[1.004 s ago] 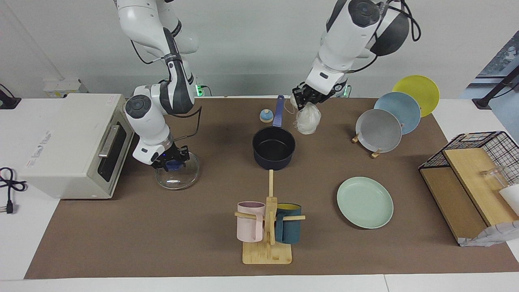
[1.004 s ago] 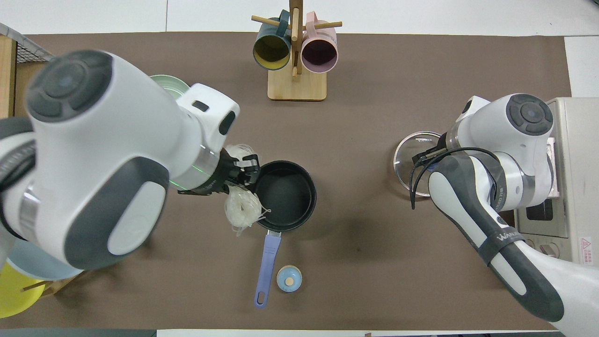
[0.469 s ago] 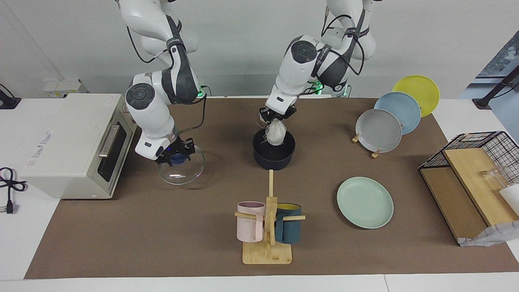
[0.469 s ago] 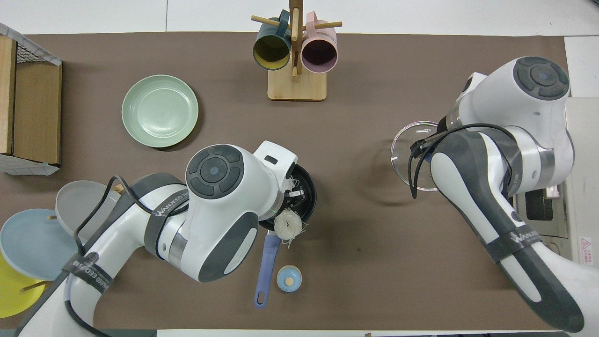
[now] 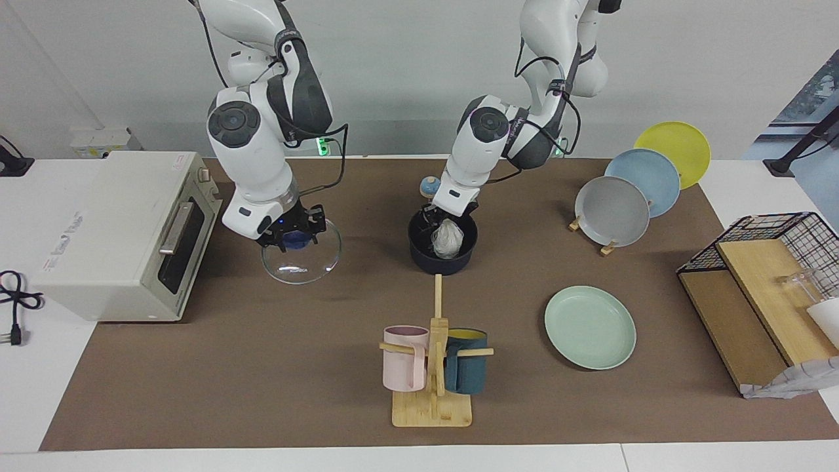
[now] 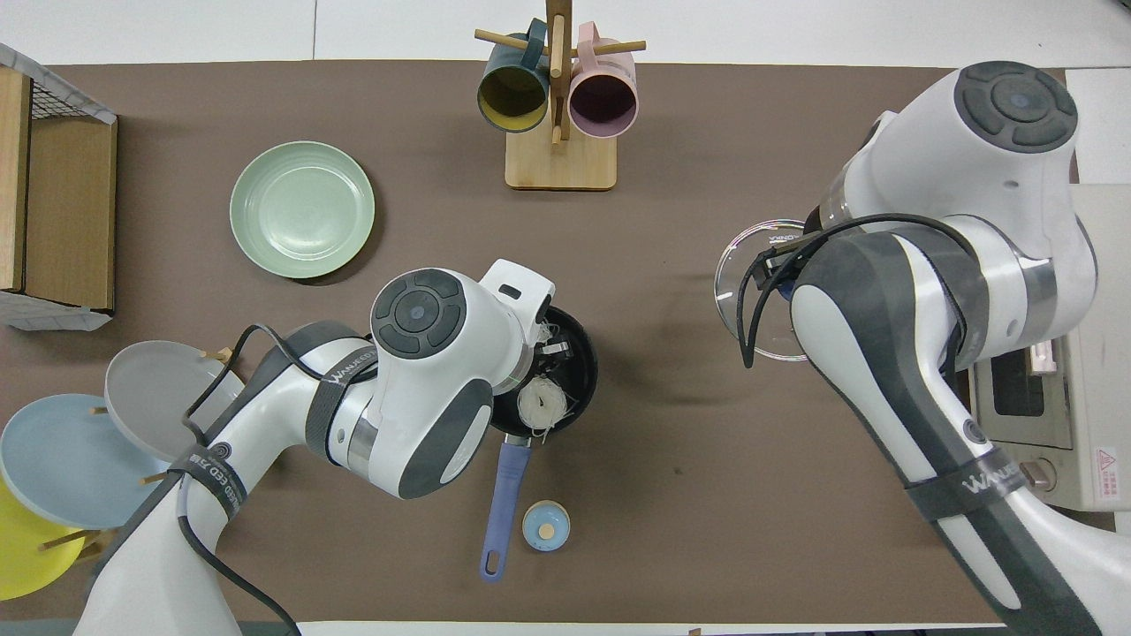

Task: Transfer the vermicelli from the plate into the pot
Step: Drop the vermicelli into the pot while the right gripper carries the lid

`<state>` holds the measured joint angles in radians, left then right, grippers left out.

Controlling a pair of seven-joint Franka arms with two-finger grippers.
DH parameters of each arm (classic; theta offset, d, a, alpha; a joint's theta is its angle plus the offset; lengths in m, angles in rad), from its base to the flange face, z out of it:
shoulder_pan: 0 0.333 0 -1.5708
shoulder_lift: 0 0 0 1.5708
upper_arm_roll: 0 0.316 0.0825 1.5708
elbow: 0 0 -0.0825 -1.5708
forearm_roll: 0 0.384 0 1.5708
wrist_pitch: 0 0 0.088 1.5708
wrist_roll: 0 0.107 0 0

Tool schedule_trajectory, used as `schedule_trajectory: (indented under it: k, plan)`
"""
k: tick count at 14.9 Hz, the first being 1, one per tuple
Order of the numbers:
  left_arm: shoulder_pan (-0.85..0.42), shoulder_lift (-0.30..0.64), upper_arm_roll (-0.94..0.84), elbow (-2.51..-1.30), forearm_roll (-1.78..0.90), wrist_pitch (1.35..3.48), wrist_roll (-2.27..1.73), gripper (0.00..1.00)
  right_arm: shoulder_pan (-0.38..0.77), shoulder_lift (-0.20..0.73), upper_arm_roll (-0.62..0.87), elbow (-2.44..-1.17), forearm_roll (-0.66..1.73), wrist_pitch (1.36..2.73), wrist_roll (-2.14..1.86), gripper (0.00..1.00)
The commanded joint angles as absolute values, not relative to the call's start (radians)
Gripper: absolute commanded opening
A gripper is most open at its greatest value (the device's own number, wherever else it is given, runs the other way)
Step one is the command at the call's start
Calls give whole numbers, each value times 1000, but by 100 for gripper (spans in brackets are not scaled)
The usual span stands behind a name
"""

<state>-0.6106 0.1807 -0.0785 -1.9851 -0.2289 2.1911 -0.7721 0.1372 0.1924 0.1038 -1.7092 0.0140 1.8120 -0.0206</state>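
The pot (image 5: 443, 254) stands mid-table, its blue handle (image 6: 504, 495) pointing toward the robots. My left gripper (image 5: 438, 219) is down at the pot's rim, shut on the vermicelli (image 5: 448, 238), a whitish bundle that hangs inside the pot; the bundle also shows in the overhead view (image 6: 541, 405). The mint-green plate (image 5: 590, 326) lies bare, farther from the robots and toward the left arm's end. My right gripper (image 5: 292, 237) is shut on the blue knob of a glass lid (image 5: 303, 261) and holds it tilted above the table, in front of the toaster oven.
A toaster oven (image 5: 118, 229) sits at the right arm's end. A mug rack (image 5: 432, 406) holds a pink and a dark teal mug. Grey, light blue and yellow plates (image 5: 613, 210) stand in a rack. A small blue knobbed disc (image 6: 546, 526) lies beside the pot handle. A wire basket (image 5: 760, 288) is at the left arm's end.
My left gripper carried the vermicelli from beside the pot to over it and lowered it inside. My right gripper lifted the glass lid higher and a little toward the pot.
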Motion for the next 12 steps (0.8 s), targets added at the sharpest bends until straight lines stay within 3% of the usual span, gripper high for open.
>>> schedule_trajectory:
  k: [1,2,3,9,12]
  plan:
    - [-609,170,-71,-2013,-247,2227,-720,0,141,202,109,-1684,25,1792,8,14]
    - [-607,170,-69,-2010,-245,2217,-669,53,141,202,109,-1686,25,1793,8,4]
    - [-607,167,-64,-2006,-242,2214,-654,100,138,202,109,-1693,26,1799,6,0]
    - [-447,52,-54,-1873,-230,1898,-513,100,144,202,113,-1695,26,1816,27,0]
    - [-309,-55,-54,-1833,-166,1757,-355,100,231,206,114,-1687,26,1859,207,0]
